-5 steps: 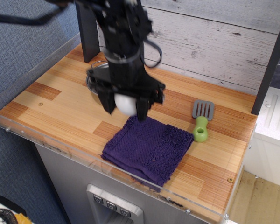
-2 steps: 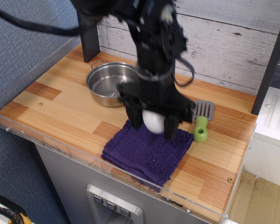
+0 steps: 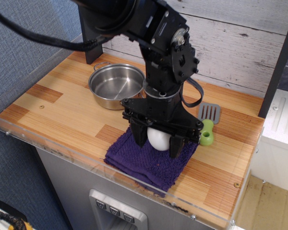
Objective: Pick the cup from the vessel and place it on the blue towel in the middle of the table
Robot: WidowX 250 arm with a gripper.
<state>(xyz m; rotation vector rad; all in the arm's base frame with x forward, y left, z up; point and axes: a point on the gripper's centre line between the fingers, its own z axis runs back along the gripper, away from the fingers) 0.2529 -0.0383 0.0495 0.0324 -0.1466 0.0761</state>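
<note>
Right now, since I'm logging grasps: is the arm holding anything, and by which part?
Yes, the gripper holds the white cup, its fingers clamped on the cup's opposite rounded sides, over the blue towel.

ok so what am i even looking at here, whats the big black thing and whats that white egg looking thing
The big black thing is a robot arm, seen by one camera looking down at the table from the front. At its tip is a gripper, two black fingers shut on the white thing, which is a small cup. It holds the cup over a folded blue towel; whether the cup already touches the cloth I cannot tell. Behind, on the wooden table, stands an empty steel pot, the vessel. To the right lies a spatula with a grey blade and a green handle.
</note>
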